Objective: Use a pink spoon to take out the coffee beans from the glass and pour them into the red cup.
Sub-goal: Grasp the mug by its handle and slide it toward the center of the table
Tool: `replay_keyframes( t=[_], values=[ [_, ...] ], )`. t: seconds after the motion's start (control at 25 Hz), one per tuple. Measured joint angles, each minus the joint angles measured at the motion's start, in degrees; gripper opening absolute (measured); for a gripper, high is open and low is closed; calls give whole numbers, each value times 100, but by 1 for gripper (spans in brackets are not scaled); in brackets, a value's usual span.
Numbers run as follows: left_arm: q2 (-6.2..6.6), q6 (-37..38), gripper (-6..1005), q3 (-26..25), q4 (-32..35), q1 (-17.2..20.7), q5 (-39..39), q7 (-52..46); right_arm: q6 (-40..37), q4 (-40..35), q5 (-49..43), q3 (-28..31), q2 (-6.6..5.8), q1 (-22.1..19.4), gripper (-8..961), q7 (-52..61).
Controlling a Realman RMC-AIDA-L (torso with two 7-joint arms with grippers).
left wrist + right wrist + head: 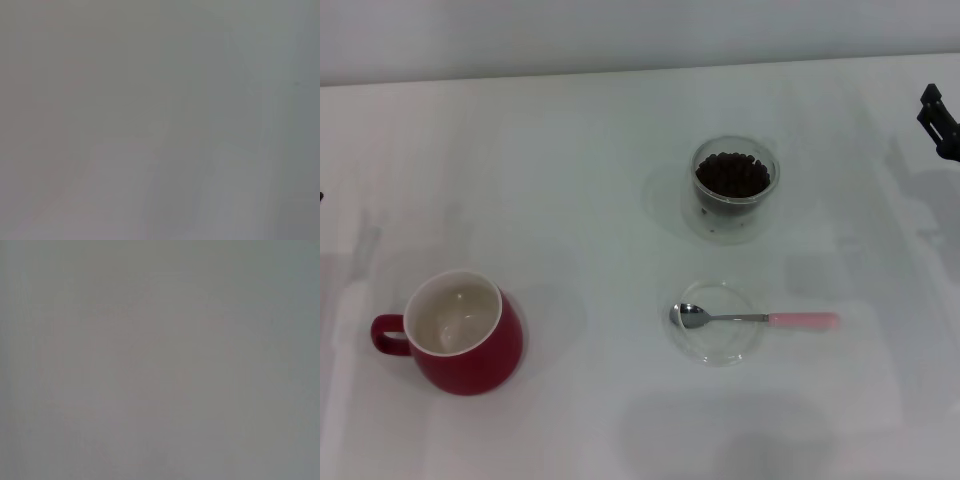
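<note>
– right gripper (940,122)?
– only a black tip shows past the tabletop's (600,150) right edge, toward the far corner; open or closed, i cannot tell. left gripper is out of sight.
– the pieces?
– glossy rounded red cup (460,335), white inside, near the front left. clear glass (733,188) with dark oval coffee beans (731,173) right of centre. nearer the front edge, the pink spoon (757,319) rests its shiny bowl in a flat clear dish (720,345). broad smooth white surface lies between them.

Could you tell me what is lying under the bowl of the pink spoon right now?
The pink spoon rests its metal bowl in a shallow clear glass dish, and its pink handle sticks out past the rim over the white table. Nothing else shows in the dish.
</note>
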Motion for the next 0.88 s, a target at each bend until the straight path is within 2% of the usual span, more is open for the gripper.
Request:
replay_keyframes(
  t=[0.16, 0.52, 0.88],
  values=[
    [12, 133, 890, -1, -60, 220, 233, -433, -3, -10, -13, 6, -9, -1, 829, 0],
    [-14, 558, 887, 43, -47, 700, 293, -581, -49, 0, -36, 8, 4, -11, 829, -14],
    [-20, 1196, 887, 769, -54, 1449, 422, -1011, -98, -101, -37, 58, -12, -52, 828, 8]
  ],
)
